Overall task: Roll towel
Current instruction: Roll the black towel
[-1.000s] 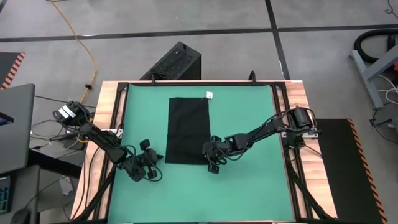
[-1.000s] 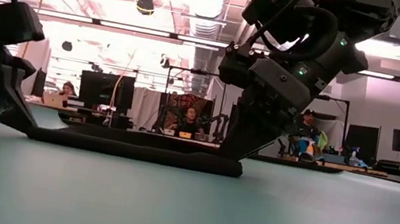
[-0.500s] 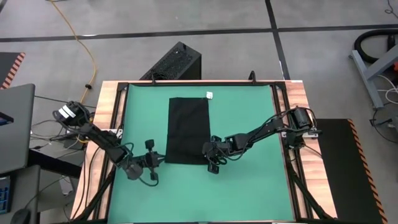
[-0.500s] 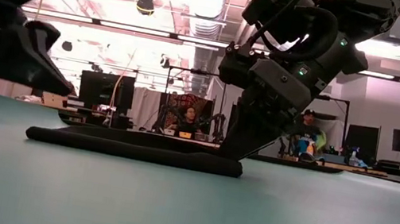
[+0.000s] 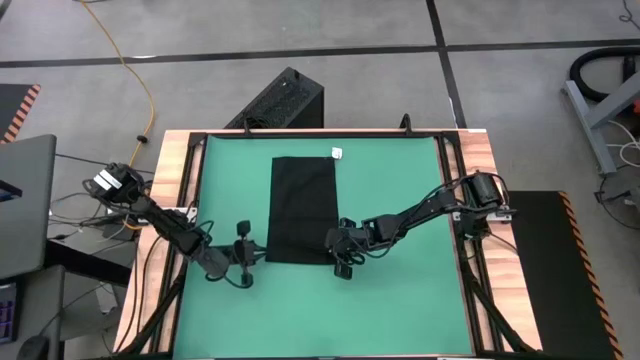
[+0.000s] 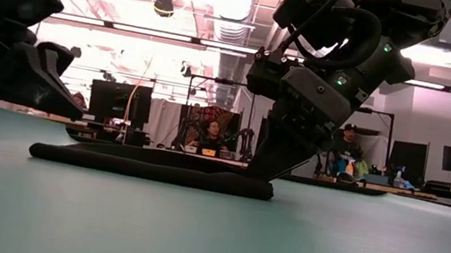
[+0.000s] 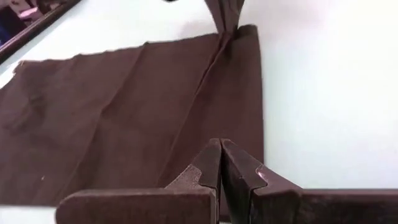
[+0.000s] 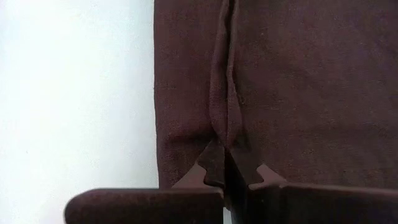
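The black towel point(image 5: 303, 210) lies flat on the green mat point(image 5: 400, 300), its white tag point(image 5: 337, 153) at the far right corner. My right gripper point(image 5: 338, 250) is at the towel's near right corner, shut on the cloth. It also shows in the low view point(image 6: 268, 174). My left gripper point(image 5: 255, 252) is shut and empty. It hovers above the mat by the towel's near left corner point(image 7: 37, 199), clear of the cloth in the low view point(image 6: 65, 106). My right gripper pinches a raised fold of the towel point(image 8: 225, 134) between its two fingers, at the near edge close to the right corner. The fingers slant down from the right. A narrow ridge of cloth runs away from them; the rest of the towel point(image 6: 146, 168) lies on the mat.
A wooden frame point(image 5: 182, 170) borders the mat. A black box point(image 5: 280, 100) stands on the floor past the far edge. Bare mat lies to the left, right and near side of the towel. People sit at desks point(image 6: 215, 134) in the room behind.
My left gripper has risen from the mat at the towel's near left corner and turned to point across at the towel. The towel and my right gripper have kept still.
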You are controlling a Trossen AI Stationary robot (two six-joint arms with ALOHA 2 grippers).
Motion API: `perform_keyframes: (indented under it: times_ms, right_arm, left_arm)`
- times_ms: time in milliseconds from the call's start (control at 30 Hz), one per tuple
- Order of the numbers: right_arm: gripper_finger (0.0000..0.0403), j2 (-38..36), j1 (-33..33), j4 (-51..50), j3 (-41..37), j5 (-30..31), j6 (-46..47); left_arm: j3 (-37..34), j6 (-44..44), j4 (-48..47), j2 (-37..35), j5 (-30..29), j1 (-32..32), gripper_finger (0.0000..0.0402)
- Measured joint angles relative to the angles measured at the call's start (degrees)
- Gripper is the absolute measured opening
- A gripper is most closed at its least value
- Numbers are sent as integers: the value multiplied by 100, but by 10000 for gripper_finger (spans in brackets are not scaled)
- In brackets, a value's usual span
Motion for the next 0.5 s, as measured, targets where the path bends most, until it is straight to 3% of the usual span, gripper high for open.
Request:
perform_keyframes:
  times_ms: [500]
  right_arm:
    - [13, 0, 7, 2, 0, -2, -70]
  left_arm:
    - [0, 291, -16, 2, 565, 512, 0]
